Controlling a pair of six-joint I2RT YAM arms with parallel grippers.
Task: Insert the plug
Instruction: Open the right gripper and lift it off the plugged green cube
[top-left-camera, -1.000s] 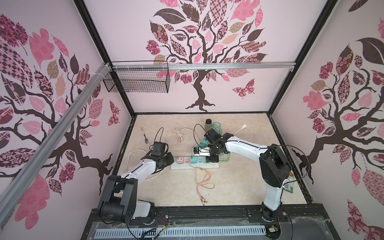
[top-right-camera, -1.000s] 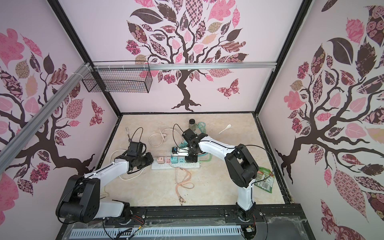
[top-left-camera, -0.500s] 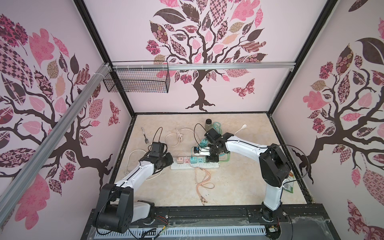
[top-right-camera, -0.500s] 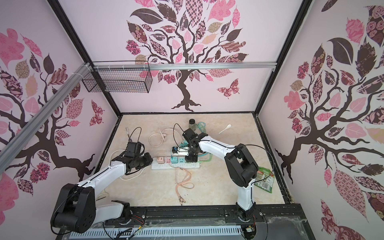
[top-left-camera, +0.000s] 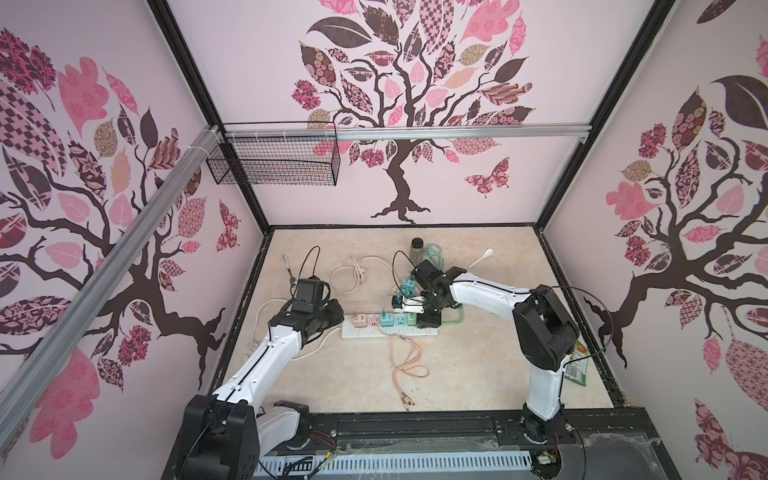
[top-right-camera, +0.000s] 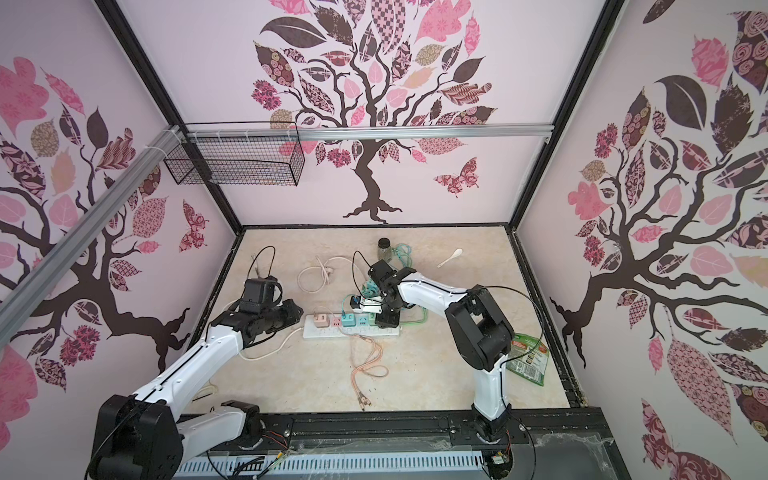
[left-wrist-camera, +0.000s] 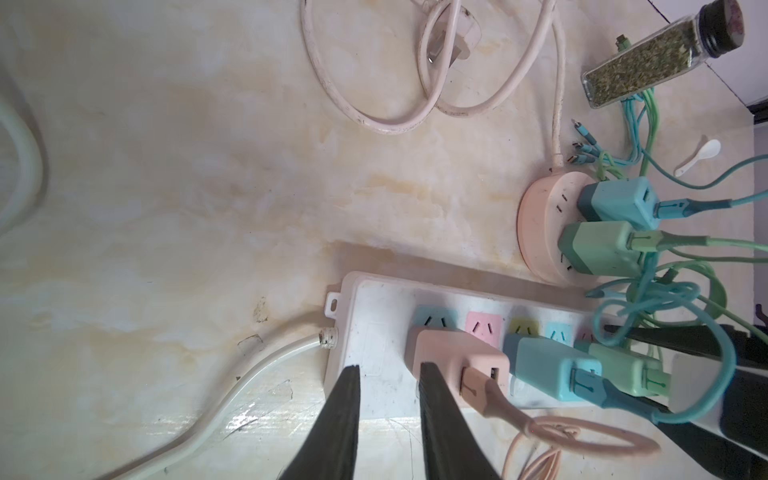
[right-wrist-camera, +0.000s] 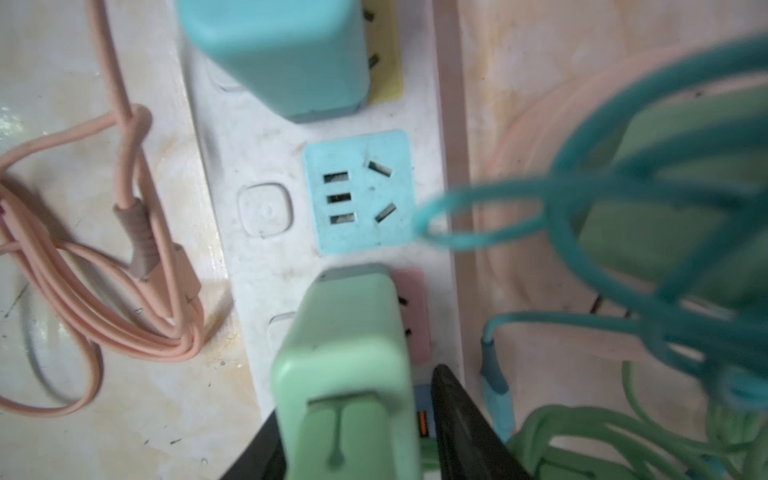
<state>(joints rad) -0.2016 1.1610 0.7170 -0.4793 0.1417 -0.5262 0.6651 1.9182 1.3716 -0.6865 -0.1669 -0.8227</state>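
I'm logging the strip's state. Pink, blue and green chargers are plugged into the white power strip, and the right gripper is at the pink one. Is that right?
Not quite: the right gripper is at the green charger, as the right wrist view shows. It is the left gripper that is beside the pink charger. The rest holds.

No words or numbers are showing legibly anywhere. The green packet (top-right-camera: 528, 354) is carrying print too small to read. A small embossed line-and-dot sign is showing on the green connector (right-wrist-camera: 345, 432) and on the teal connector (left-wrist-camera: 586, 380).
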